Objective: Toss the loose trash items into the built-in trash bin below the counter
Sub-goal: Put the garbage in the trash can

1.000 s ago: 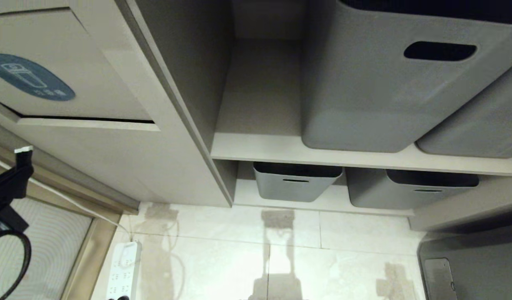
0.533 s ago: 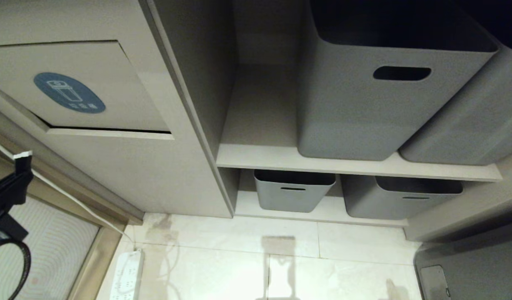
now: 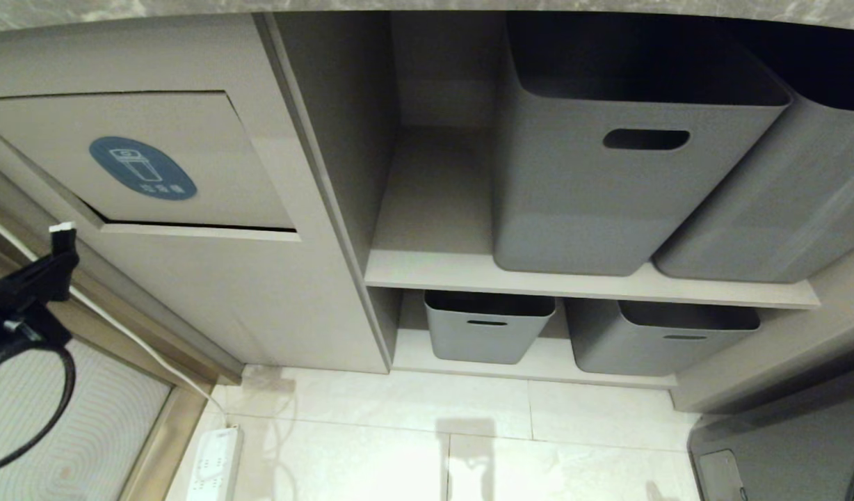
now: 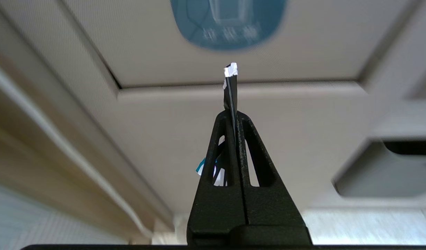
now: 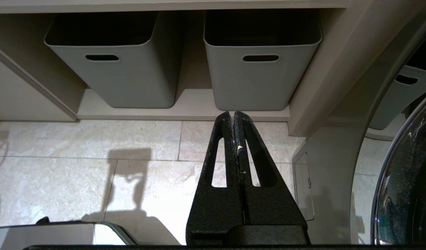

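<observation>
Roughly halfway: L fingers pinching wrapper just short of bin flap, not dropped yet; R fingers pressed together, empty, idle.

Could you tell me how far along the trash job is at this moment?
Done: the left gripper is shut on the black wrapper, already picked up. In hand: it points the wrapper at the bin flap, which is not pushed in. Left: pushing it through and letting go. The right gripper is shut and empty. No other scrap shows.
</observation>
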Robot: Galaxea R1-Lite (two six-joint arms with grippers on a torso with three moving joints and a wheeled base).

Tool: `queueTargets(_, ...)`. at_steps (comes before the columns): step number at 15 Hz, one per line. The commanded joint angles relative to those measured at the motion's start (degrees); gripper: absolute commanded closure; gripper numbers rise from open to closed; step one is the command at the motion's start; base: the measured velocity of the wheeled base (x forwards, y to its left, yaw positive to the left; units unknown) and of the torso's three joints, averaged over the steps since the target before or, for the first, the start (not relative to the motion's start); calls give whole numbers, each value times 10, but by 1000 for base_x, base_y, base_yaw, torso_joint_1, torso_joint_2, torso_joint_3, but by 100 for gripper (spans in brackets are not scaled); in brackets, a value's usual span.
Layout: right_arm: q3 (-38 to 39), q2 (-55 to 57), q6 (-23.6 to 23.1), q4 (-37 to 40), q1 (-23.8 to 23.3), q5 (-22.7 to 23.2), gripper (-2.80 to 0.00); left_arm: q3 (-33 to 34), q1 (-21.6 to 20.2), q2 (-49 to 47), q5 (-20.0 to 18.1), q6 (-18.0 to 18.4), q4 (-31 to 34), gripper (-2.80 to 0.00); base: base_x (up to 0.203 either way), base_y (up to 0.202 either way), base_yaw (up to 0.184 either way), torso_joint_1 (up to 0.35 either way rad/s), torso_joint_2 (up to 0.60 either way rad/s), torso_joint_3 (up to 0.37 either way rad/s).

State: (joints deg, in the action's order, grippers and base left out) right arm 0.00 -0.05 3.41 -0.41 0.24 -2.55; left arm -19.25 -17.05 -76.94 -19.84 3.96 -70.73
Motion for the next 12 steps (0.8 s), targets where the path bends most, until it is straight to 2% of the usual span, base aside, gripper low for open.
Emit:
queueTargets(1, 1, 0, 0, 0, 0, 0, 0, -28, 2, -111, -2, -1, -61, 0, 0, 0, 0, 0, 0, 0)
queueTargets(2, 1, 0, 0, 0, 0, -1, 0, -37, 4, -155, -3, -8, -104, 0, 0, 0, 0, 0, 0, 0)
queueTargets(4, 1, 0, 0, 0, 0, 0, 0, -56, 7, -206, -2, -57, -161, 0, 0, 0, 0, 0, 0, 0)
queueTargets(5, 1, 0, 0, 0, 0, 0, 0, -75, 8, -210, -2, -71, -167, 0, 0, 0, 0, 0, 0, 0)
queueTargets(8, 1, 0, 0, 0, 0, 0, 0, -159, 8, -237, -2, -83, -169, 0, 0, 0, 0, 0, 0, 0)
queueTargets(12, 1, 0, 0, 0, 0, -1, 0, -189, 9, -304, -6, -90, -169, 0, 0, 0, 0, 0, 0, 0)
